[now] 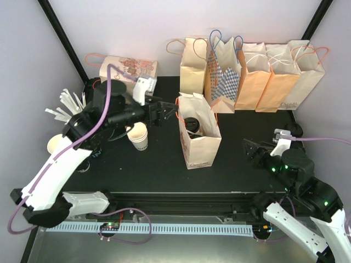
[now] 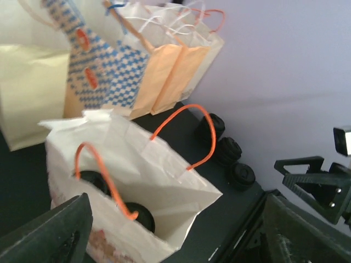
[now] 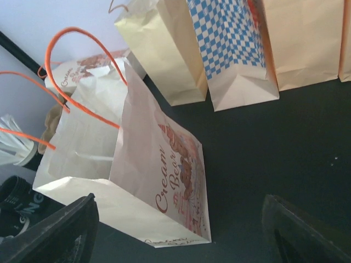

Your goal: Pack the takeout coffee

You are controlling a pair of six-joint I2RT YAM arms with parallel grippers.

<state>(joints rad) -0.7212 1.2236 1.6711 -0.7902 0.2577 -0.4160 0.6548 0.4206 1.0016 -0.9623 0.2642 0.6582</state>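
Left gripper stands wide open and holds nothing. In the top view it points to 3 o'clock, at the open cream paper bag with orange cord handles, which is just beside its fingertips. The takeout coffee, a white paper cup with a round black lid, sits upright inside this bag. The right gripper is at 4 o'clock from the bag and clearly farther away, so the left arm is the nearer one. A stack of white cups without lids stands at 7 o'clock from the left gripper.

In the left wrist view both fingers are far apart with nothing between them. Below, two black lids show inside the bag, facing up. I judge that the packing is nearly complete. Three loose black lids lie at 2 o'clock, by the wall.

In the right wrist view the right gripper is also fully spread and empty. The bag's printed side faces it at 10 o'clock; the inside is partly visible.
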